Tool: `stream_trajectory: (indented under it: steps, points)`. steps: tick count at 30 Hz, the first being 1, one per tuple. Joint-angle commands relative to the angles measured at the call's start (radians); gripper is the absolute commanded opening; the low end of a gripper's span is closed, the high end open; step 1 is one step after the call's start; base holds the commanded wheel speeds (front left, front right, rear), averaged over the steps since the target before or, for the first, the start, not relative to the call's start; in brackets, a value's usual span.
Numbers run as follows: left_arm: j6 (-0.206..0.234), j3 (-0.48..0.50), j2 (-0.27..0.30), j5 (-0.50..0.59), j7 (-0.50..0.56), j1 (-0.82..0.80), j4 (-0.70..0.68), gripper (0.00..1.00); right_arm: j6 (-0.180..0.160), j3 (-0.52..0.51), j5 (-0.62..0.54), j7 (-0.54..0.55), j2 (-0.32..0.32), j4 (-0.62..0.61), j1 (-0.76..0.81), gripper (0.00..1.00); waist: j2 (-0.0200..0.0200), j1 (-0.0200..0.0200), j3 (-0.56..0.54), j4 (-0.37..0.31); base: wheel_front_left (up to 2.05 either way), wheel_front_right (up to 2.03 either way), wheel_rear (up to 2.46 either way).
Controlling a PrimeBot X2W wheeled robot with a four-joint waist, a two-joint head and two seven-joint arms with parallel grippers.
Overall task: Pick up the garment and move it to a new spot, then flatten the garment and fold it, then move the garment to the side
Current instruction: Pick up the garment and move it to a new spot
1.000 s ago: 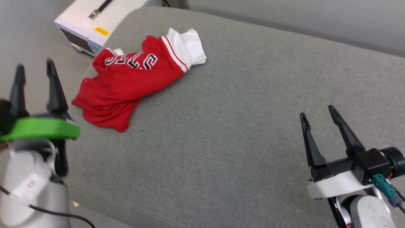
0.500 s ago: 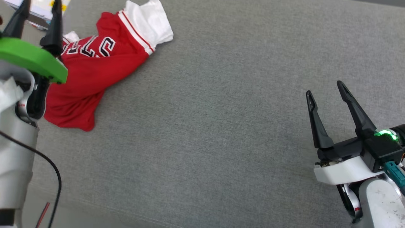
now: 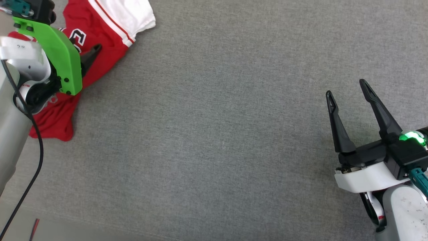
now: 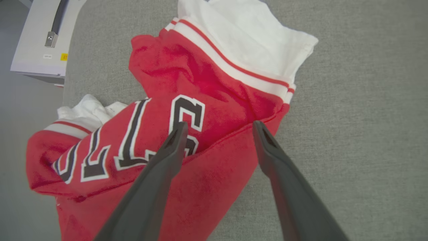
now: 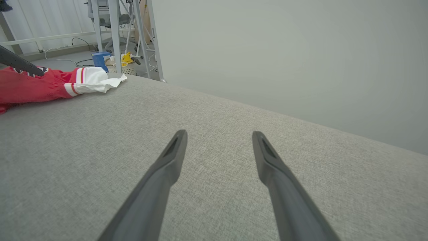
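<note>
- A white box [image 4: 36, 43] with a yellow label sits off the bench's left edge, just beyond the crumpled cloth.
- The garment [image 4: 214, 83] lies bunched at the far-left corner of the grey upholstered bench [image 3: 217, 134], against its left edge. One white sleeve with striped trim is spread toward the middle of the bench. The black, white-outlined lettering faces up across a fold.
- The left gripper [image 4: 219, 123] is over the garment, its fingers spread fairly wide. One tip is over the lettering, the other at a red fold just below the striped trim. Nothing is clamped between them, and it cannot be told whether the tips touch the cloth.
- A green bracket [image 3: 63, 57] sits on the left wrist, and a black cable [image 3: 33, 134] hangs down beside that arm.
- The right gripper [image 3: 346, 87] is near the bench's right edge, well apart from the garment. Its fingers are spread wide over bare fabric, with nothing between them.
- A green light [image 3: 413, 136] glows on the right wrist.
</note>
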Motion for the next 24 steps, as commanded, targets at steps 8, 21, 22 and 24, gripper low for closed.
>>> stream_trajectory:
  steps: [8,21,22,24]
  points:
    - [-0.002,-0.113,-0.014,-0.079,0.213,-0.052,0.143,1.00,-0.001,0.014,0.009,-0.009,0.001,-0.003,-0.043,1.00,0.0000,-0.0001,0.054,-0.033,0.00,0.00,0.00]
    - [-0.002,-0.214,-0.013,-0.078,0.092,-0.090,0.167,0.00,-0.001,0.010,0.029,-0.009,0.031,0.024,-0.044,1.00,0.0000,-0.0001,-0.001,-0.045,0.00,0.00,0.00]
    - [-0.002,-0.220,-0.005,-0.077,0.064,-0.098,0.152,0.00,-0.001,0.012,0.031,-0.009,0.035,0.027,-0.041,1.00,0.0000,-0.0001,-0.017,-0.043,0.00,0.00,0.00]
    - [-0.002,-0.234,0.010,-0.070,0.014,-0.116,0.122,0.00,-0.001,0.013,0.036,-0.009,0.043,0.033,-0.035,1.00,0.0000,-0.0001,-0.047,-0.040,0.00,0.00,0.00]
